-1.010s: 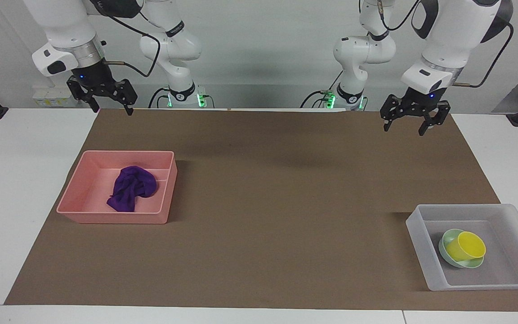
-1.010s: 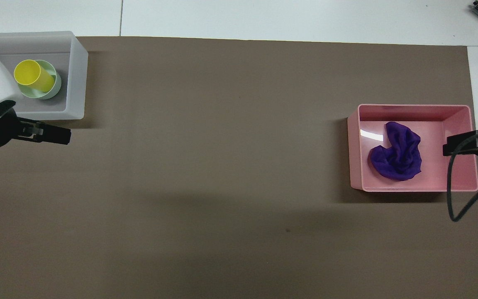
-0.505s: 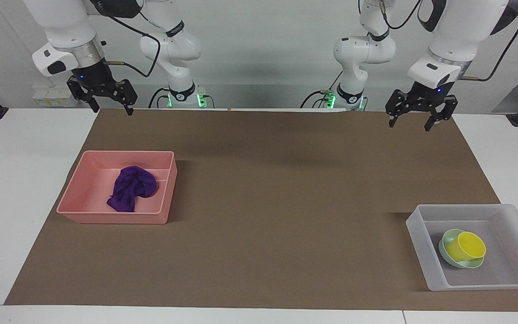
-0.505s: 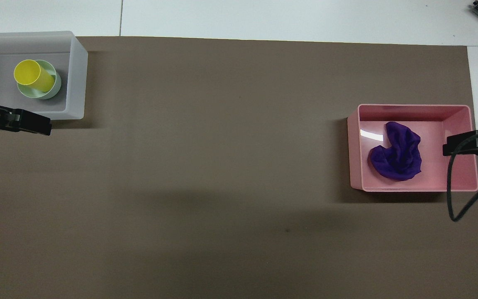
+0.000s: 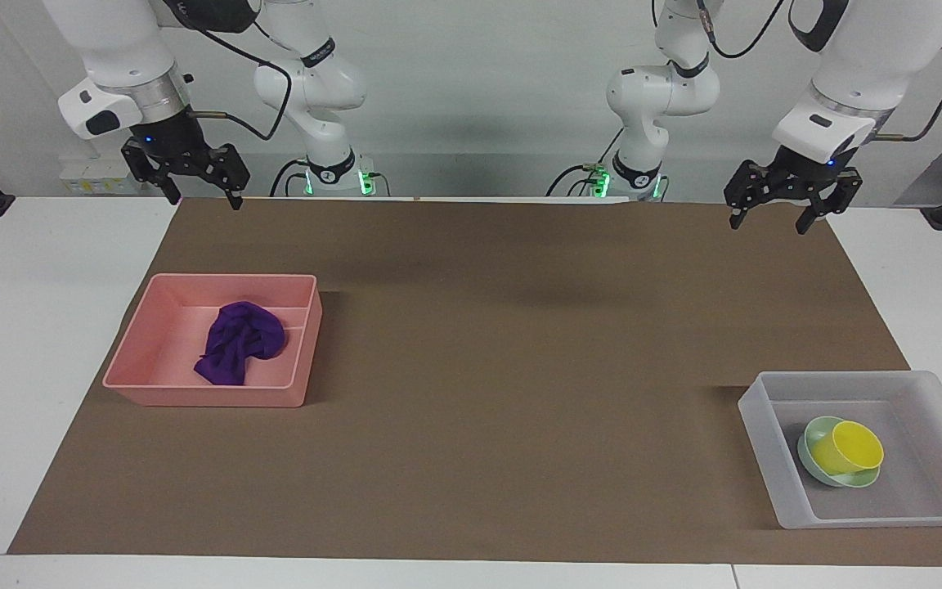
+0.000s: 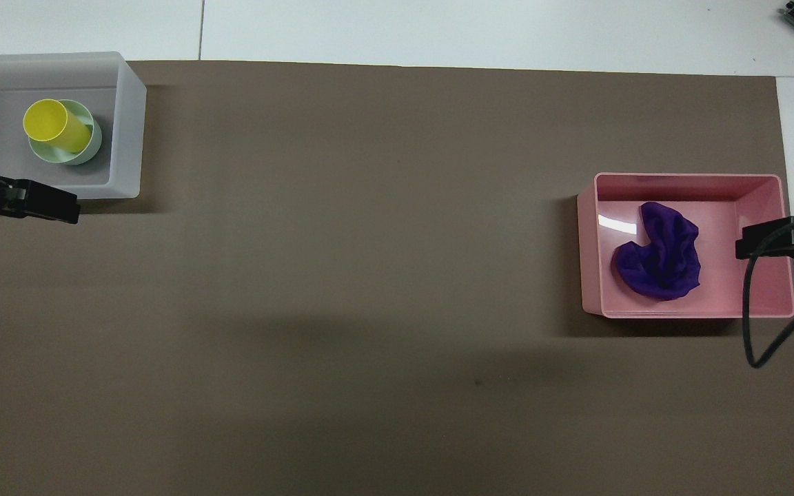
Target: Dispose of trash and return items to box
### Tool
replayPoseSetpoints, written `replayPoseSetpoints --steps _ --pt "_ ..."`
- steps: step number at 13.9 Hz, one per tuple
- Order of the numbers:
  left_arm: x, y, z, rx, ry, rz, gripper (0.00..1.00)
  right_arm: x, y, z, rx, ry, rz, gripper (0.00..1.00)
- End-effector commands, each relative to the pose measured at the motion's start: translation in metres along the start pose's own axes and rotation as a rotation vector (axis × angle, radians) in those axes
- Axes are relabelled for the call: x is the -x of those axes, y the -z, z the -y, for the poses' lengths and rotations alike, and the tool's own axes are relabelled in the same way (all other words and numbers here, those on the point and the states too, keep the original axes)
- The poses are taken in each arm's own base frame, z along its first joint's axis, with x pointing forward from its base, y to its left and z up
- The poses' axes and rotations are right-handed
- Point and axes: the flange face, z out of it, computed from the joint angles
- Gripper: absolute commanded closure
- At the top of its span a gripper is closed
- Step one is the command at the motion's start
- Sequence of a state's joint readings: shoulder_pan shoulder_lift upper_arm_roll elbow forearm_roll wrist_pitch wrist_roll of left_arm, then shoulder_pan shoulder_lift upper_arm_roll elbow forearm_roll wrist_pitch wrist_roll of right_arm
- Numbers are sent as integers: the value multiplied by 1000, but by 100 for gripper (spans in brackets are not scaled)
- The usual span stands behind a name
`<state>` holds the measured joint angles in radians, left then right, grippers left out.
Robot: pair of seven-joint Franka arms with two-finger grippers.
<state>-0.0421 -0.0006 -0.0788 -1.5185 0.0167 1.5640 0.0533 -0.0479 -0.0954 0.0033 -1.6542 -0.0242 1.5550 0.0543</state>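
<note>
The purple cloth wad (image 5: 239, 342) lies in the pink tray (image 5: 209, 397) toward the right arm's end; it also shows in the overhead view (image 6: 660, 252). The yellow cup (image 5: 849, 447) lies tilted in the mint-green bowl (image 5: 813, 428), inside the translucent box (image 5: 765, 458) toward the left arm's end. The cup (image 6: 56, 125), bowl (image 6: 94, 142) and box (image 6: 128, 138) show in the overhead view too. My left gripper (image 5: 768, 225) is open and empty, raised near the translucent box. My right gripper (image 5: 204, 201) is open and empty, waiting over the pink tray.
A brown mat (image 5: 520, 368) covers most of the white table (image 5: 46, 343). The pink tray (image 6: 586, 241) and the box stand at the mat's two ends, with bare mat between them. The right arm's cable (image 6: 748, 317) hangs over the tray's rim.
My left gripper has risen and moved toward the left arm's end of the table. The right arm, cloth, cup and bowl have not moved.
</note>
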Motion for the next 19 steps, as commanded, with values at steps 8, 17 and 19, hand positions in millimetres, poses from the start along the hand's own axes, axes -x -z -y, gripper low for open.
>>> replayPoseSetpoints --steps 8,17,19 --pt "5 4 30 -3 53 20 0 9 0 -1 -16 -13 6 0" --pt "8 -4 33 -2 56 30 0 9 0 -1 -16 -13 6 0" --pt "10 -5 34 -3 58 31 0 9 0 -1 -16 -13 6 0"
